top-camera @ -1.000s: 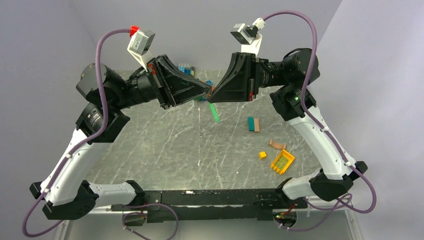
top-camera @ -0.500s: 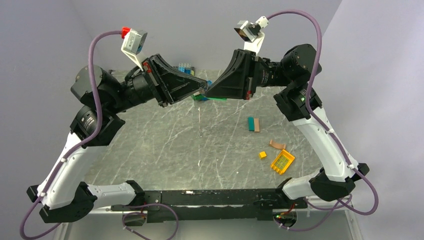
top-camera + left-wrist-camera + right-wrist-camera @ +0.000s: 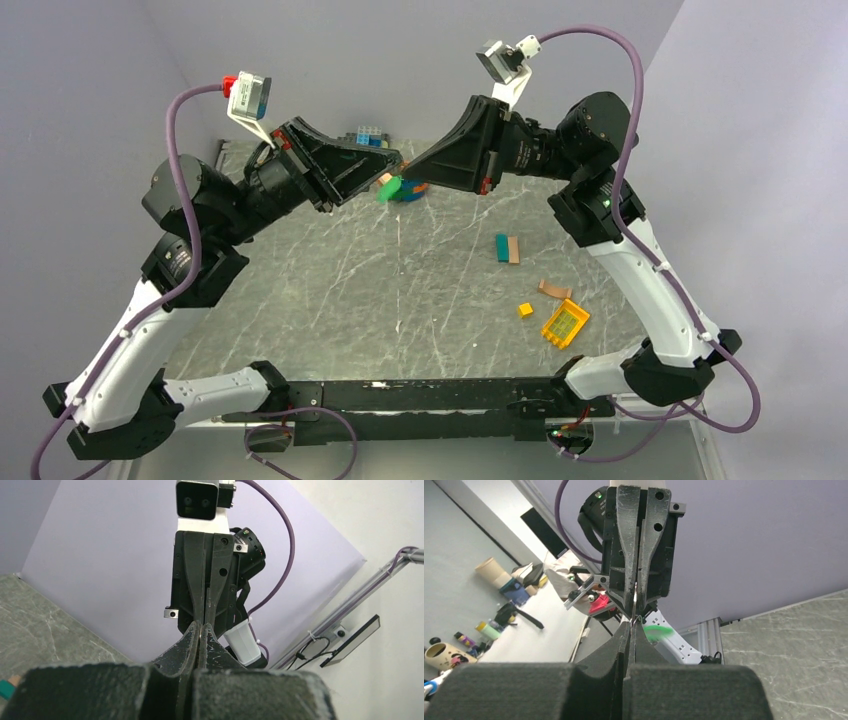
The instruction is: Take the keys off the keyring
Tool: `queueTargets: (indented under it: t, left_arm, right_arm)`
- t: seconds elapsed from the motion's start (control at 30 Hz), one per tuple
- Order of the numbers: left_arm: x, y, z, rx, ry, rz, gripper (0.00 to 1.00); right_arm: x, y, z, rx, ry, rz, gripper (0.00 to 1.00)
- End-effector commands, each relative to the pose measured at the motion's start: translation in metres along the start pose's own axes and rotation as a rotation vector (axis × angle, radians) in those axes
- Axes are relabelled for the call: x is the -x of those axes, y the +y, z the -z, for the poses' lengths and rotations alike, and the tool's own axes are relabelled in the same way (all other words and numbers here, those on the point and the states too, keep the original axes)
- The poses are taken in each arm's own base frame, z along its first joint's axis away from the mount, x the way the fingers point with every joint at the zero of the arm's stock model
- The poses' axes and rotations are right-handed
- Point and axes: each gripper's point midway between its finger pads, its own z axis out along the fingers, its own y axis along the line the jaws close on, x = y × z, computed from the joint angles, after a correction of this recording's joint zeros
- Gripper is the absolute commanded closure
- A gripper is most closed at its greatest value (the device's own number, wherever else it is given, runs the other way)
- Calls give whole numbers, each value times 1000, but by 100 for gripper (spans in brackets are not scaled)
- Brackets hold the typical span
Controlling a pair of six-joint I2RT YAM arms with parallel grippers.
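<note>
Both grippers are raised above the back of the table, tips meeting. The left gripper (image 3: 396, 163) and the right gripper (image 3: 418, 180) are both shut on a thin metal keyring (image 3: 636, 618) held between them. The ring is a fine wire at the right gripper's (image 3: 633, 626) tips. A green key (image 3: 388, 190) hangs under the tips, blurred; it also shows in the right wrist view (image 3: 657, 629). Tan and blue pieces lie on the table behind it. In the left wrist view the left gripper (image 3: 201, 628) has pressed jaws and the ring is barely visible.
On the marble table (image 3: 330, 290) lie a teal and tan block pair (image 3: 507, 248), a tan piece (image 3: 553, 289), a small yellow cube (image 3: 525, 310) and a yellow tray (image 3: 565, 323) at the right. Blue bricks (image 3: 368, 134) sit at the back edge.
Both arms have shifted and the meeting point has moved back and left. The green key, hanging straight down a second ago, has swung up to the left and is blurred.
</note>
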Motion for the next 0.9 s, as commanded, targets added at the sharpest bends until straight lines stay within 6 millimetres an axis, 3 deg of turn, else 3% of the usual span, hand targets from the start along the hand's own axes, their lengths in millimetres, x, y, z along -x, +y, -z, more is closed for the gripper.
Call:
queueTargets:
  t: [0.0,0.87]
  left_arm:
    - [33,-19,14,-25,-156,14,100]
    - [32,-31,-1,-64,-181,67,100]
  right_arm:
    - [27,42,14,45,-125,140,100]
    - [32,43,14,57,-171,128,100]
